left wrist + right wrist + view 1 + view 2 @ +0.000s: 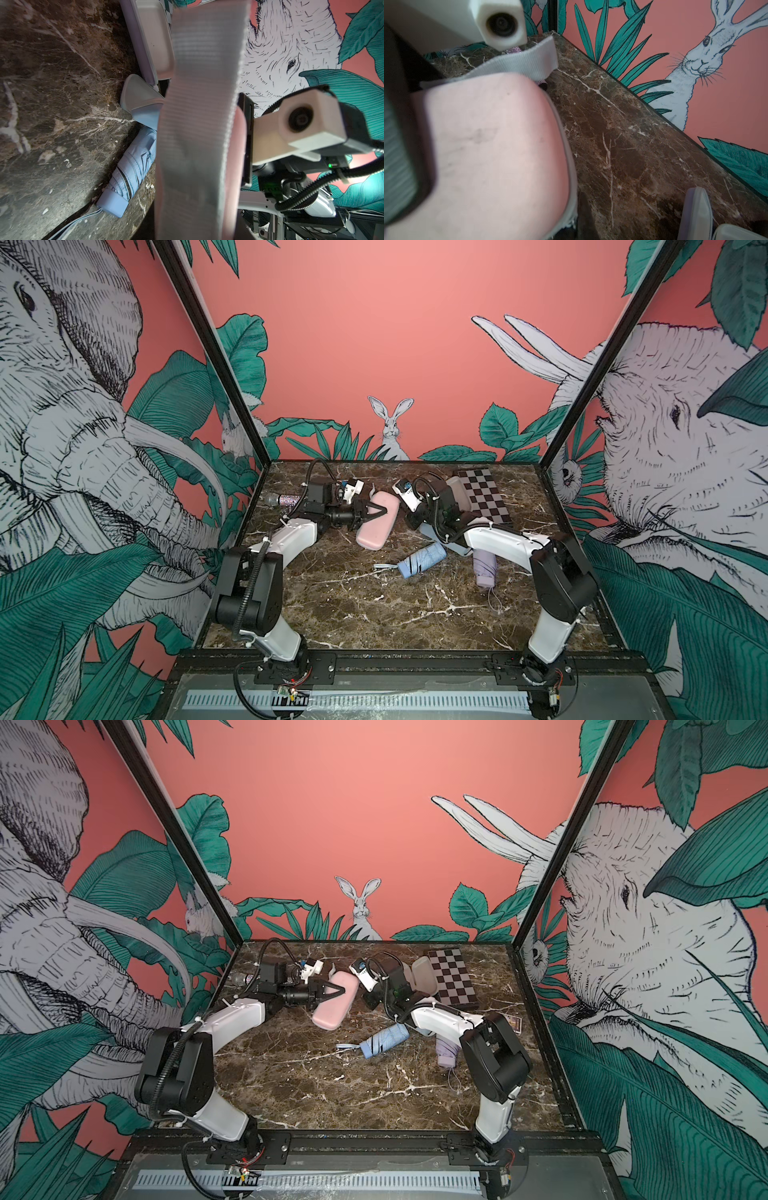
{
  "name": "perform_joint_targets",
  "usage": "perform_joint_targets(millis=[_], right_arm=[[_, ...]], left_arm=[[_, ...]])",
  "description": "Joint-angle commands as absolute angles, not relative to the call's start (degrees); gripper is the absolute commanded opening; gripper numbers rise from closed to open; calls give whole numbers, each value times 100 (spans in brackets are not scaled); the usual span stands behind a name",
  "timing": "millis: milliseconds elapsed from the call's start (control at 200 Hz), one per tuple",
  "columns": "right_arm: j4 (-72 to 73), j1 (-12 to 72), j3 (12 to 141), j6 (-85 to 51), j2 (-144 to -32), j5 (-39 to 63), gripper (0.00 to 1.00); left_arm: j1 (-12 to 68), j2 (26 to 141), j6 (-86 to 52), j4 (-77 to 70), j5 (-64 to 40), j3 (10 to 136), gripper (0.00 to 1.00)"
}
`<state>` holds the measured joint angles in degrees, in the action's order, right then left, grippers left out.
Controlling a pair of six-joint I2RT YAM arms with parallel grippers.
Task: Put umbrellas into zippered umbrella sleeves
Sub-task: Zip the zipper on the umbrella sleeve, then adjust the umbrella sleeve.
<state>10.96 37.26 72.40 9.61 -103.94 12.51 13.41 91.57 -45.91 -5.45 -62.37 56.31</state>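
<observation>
Nearest, blue umbrella (422, 561) and lilac umbrella (485, 570) loose on marble (374, 614). Beyond, left gripper (376, 514) clamped across pink sleeve (373, 537); right gripper (409, 524) pinched shut beside it. Likely zipping; calls for steady pull along zip.

Front half: we see the bench (365, 622) bare between the two arm bases, a wide lane for any claw.
Middle: blue umbrella (422, 560) and lilac umbrella (485, 572) lie near each other, with a slim gap between.
Centre back: pink sleeve (374, 531) clamped in the left claw (374, 512), right arm (494, 537) crowding just beside.
Back right: open lilac sleeve (459, 491) just beside the checkered board (484, 495), so that corner's blocked.
Back left: glittery microphone (286, 500) behind the left arm (291, 535).
</observation>
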Motion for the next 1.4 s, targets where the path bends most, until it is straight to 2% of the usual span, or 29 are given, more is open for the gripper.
perform_joint_targets(millis=[0, 115, 200, 240, 330, 490, 660, 870, 955, 1130, 1275, 1395], right_arm=[[1409, 3580, 7806, 1002, -10504, 1324, 0], [1226, 3578, 7759, 812, -10456, 1379, 0], [867, 3501, 7650, 429, -10297, 1459, 30], [647, 3434, 7594, 189, -10186, 1478, 38], [426, 3227, 7188, -391, -9808, 1846, 49], [916, 2990, 6562, -1597, -9228, 3273, 72], [1564, 2971, 6697, -2741, -9583, 4567, 81], [1581, 2951, 7227, -3126, -10258, 5089, 81], [1966, 2953, 7288, -3583, -10464, 5562, 78], [3621, 2953, 6952, -4924, -10713, 6026, 66], [4293, 2953, 6901, -5464, -10763, 6090, 57], [4622, 2953, 6882, -5779, -10742, 5972, 40]], left_arm=[[1573, 9029, -4262, -60, -6813, 5709, 0], [1565, 9018, -3965, 294, -6737, 5848, 0], [1556, 9000, -3710, 597, -6667, 5980, 0], [1556, 9000, -3662, 655, -6654, 6030, 0], [1556, 9023, -3617, 710, -6653, 6100, 0], [1566, 9096, -3487, 905, -6618, 6218, 0], [1647, 9092, -3419, 992, -6657, 6308, 0], [1719, 8912, -3376, 1011, -6752, 6389, 0], [1724, 8886, -3340, 1009, -6779, 6458, 0], [1723, 8945, -3114, 1128, -6759, 6794, 0], [1727, 9011, -3275, 877, -6836, 7034, 0], [1708, 9051, -3348, 861, -6807, 7179, 0]])
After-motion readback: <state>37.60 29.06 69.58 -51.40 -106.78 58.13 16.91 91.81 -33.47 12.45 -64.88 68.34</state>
